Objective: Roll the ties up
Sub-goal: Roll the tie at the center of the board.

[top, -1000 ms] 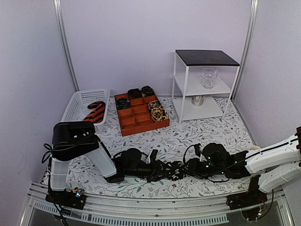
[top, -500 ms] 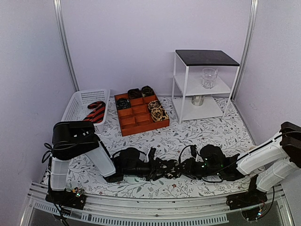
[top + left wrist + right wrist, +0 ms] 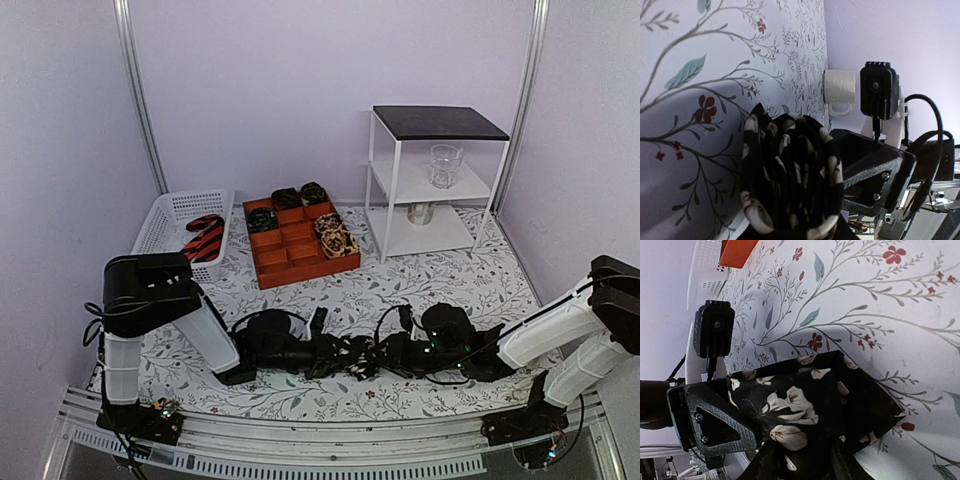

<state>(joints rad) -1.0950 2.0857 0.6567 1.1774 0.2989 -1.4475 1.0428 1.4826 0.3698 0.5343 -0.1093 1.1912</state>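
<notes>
A black tie with pale flowers (image 3: 360, 357) lies wound into a coil low on the flowered cloth, where both grippers meet. In the left wrist view the coil (image 3: 790, 175) is seen end-on and fills my left gripper's jaws, hiding its fingers. My left gripper (image 3: 345, 356) holds it from the left. My right gripper (image 3: 802, 460) is part open around the tie's broad end (image 3: 805, 395), with a dark finger on each side of the fabric. In the right wrist view the left gripper's textured finger (image 3: 715, 425) presses against the coil's left side.
An orange divided tray (image 3: 290, 262) at the back centre holds several rolled ties. A white basket (image 3: 170, 215) at the back left holds a red-and-black striped tie (image 3: 205, 238). A white shelf unit (image 3: 400, 190) at the back right carries a glass (image 3: 445, 165). A white mug (image 3: 840, 89) stands beyond the coil.
The right arm has pushed leftward, its elbow rising at the right edge. The spot where both grippers meet on the tie has shifted slightly left, and the left arm has drawn back a little.
</notes>
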